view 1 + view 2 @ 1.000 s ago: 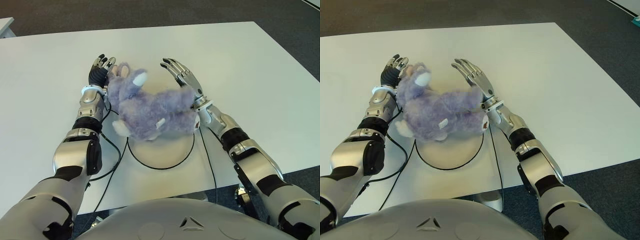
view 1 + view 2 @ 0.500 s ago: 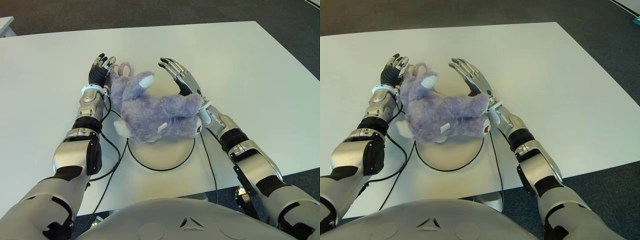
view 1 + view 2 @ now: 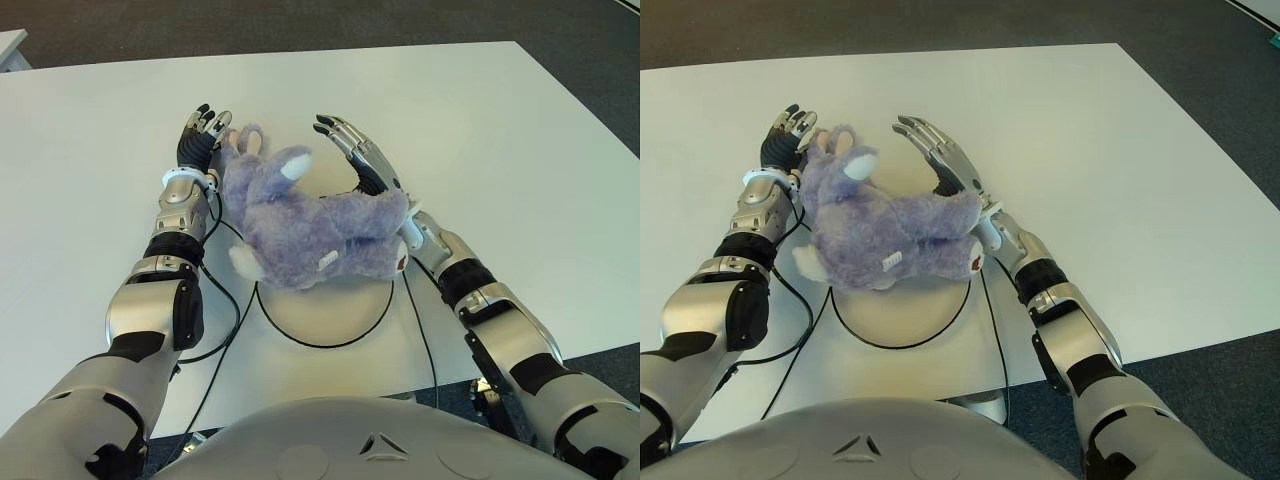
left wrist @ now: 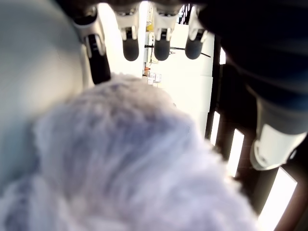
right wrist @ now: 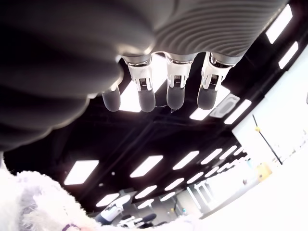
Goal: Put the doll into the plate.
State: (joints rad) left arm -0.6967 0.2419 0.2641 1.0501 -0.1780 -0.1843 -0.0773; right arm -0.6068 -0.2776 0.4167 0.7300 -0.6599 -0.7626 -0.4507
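Table: a wide white table (image 3: 520, 130) with dark grey carpet floor (image 3: 300, 25) behind it (ceiling strip lights show only in the wrist views).
Plate: a pale round plate (image 3: 325, 315) with dark rim, near the front edge of the table.
Doll: the purple plush doll (image 3: 300, 225) lies between both hands, over the far part of the plate.
Left hand: left hand (image 3: 198, 140) is at the head side of the doll, fingers straight and spread.
Right hand: right hand (image 3: 358, 160) is at the other side, fingers extended, not curled around it.
Cables: black cables (image 3: 225, 300) lie beside the plate.

Doll (image 3: 310, 225) seemingly slightly farther forward.
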